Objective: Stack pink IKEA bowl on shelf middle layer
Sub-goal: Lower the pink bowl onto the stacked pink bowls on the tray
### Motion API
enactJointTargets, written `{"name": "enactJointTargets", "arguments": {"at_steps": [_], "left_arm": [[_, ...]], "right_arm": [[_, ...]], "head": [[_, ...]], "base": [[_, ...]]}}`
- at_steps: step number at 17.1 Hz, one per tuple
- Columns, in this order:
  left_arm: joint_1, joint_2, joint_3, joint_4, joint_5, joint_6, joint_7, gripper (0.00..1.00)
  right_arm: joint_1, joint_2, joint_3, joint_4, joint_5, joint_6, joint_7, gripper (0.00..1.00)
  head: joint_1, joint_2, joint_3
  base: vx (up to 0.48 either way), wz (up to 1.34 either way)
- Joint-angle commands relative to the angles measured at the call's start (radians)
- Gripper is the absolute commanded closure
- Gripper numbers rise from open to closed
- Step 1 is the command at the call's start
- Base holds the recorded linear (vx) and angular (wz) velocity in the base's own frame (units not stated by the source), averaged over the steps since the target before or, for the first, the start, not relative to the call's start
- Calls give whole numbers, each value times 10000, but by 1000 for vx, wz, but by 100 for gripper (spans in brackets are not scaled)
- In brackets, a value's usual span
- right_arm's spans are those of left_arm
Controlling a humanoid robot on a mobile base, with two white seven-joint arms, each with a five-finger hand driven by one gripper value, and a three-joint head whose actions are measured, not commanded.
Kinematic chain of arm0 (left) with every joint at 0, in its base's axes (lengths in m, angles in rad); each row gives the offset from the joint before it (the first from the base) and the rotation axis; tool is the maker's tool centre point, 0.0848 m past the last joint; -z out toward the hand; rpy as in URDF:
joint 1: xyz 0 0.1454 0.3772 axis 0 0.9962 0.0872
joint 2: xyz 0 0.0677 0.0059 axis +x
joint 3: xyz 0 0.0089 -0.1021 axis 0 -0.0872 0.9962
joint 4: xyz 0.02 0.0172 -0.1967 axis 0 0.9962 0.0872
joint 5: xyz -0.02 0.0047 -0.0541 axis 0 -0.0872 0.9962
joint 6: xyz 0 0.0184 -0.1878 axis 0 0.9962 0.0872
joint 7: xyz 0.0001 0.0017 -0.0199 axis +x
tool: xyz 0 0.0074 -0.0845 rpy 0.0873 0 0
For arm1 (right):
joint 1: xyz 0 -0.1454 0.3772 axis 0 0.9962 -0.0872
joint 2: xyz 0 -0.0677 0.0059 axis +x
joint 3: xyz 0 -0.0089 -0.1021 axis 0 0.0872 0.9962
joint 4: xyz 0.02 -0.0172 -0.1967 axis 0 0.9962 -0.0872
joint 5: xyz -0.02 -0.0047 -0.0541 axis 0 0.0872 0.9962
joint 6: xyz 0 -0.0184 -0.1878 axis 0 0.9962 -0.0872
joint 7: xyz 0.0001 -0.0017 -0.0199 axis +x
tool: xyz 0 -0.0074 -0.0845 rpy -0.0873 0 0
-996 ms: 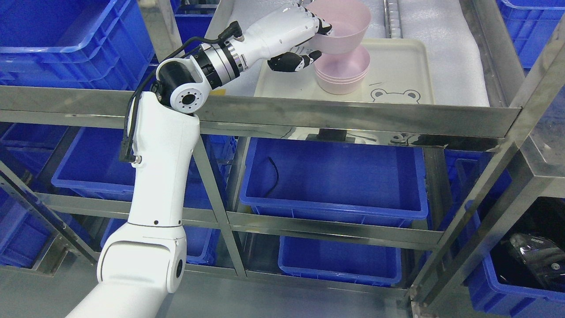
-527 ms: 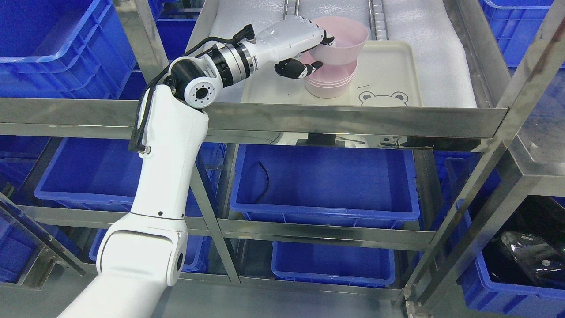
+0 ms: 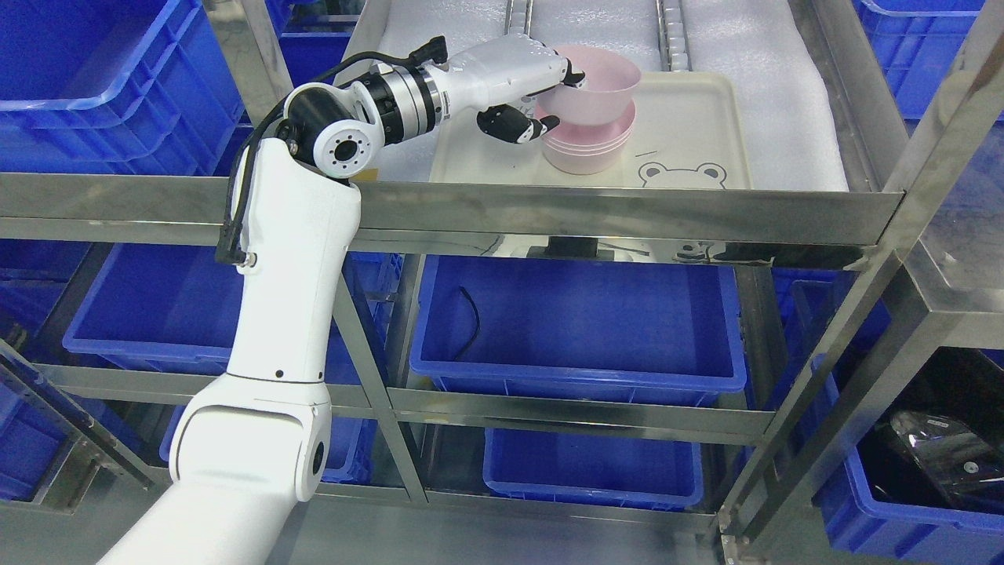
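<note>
While the left robot hand (image 3: 524, 82) is gripping the top bowl (image 3: 594, 88) by its rim, that bowl is just above the stack (image 3: 587, 145) (pink) — on the tray (image 3: 698, 125).

The left arm (image 3: 286, 259) is cased in smooth glossy white shells, with a rounded white shoulder-end housing bearing a dark round port and small dark screw dots along its seams. A black joint with a white circular cap ringed by bolt holes sits above a silver and black banded wrist, and a thin black cable loops outside. The left robot hand (image 3: 524, 74) is white with black fingertips (image 3: 541, 127).
</note>
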Motion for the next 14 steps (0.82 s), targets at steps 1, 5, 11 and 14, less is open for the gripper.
{"name": "enactJointTargets", "arguments": {"at_steps": [1,5,11,14], "left_arm": [[-37,175,334,-469,11,20,-157,79],[-21,175,226,-484,11,-11,-142,64],[-82,175,347,-469,41,-11,-20,44],[-589,175,1281,-499,1063,34,348,38]], "right_arm": [[154,-175,0,-175,-1,-5,4,0],[154,-175,0,-175,-1,-5,4,0],[154,-175,0,-175,-1,-5,4,0],[154,-175,0,-175,-1,-5,4,0]], "head": [[0,0,0],[0,0,0],[0,0,0],[0,-1,0]], "base": [[0,0],[0,0],[0,0],[0,0]]}}
